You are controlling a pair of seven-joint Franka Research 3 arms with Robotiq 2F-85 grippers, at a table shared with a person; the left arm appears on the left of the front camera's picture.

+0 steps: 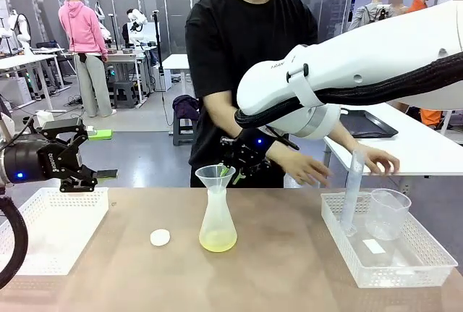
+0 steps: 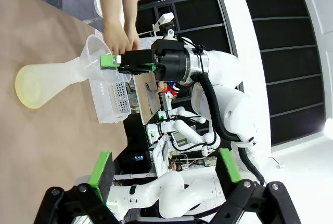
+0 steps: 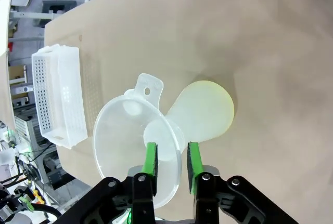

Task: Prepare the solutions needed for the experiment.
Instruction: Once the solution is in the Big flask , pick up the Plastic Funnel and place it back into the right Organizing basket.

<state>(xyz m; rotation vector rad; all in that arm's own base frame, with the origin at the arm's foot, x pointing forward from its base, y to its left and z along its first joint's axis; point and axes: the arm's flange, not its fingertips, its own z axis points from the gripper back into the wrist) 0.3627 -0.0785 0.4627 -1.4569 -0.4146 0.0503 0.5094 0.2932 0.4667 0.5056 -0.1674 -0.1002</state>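
Supporting table point(image 1: 289, 276): brown top, with the person point(image 1: 239, 58) in a black shirt standing at its far side.
Right arm point(image 1: 347, 73): reaches across the middle to the flask.
White baskets: one point(image 1: 51, 232) at the robot's left, one point(image 1: 394, 272) at its right holding an upright graduated cylinder point(image 1: 352, 189) and a clear beaker point(image 1: 387, 214).
Person's hands: one point(image 1: 307, 169) and the other point(image 1: 380, 160) are over the right basket, near the cylinder's top.
Left gripper point(image 1: 98, 154): jaws spread wide, holding nothing, above the left basket.
Erlenmeyer flask point(image 1: 217, 218): upright mid-table, a clear funnel point(image 1: 215, 176) seated in its neck.
Right gripper point(image 3: 171, 146): green pads sit close on either side of the funnel's rim; whether they press it I cannot tell.
Solution point(image 1: 218, 240): shallow pale yellow-green layer in the flask's bottom.
White cap point(image 1: 160, 237): on the table, left of the flask, apart from it.
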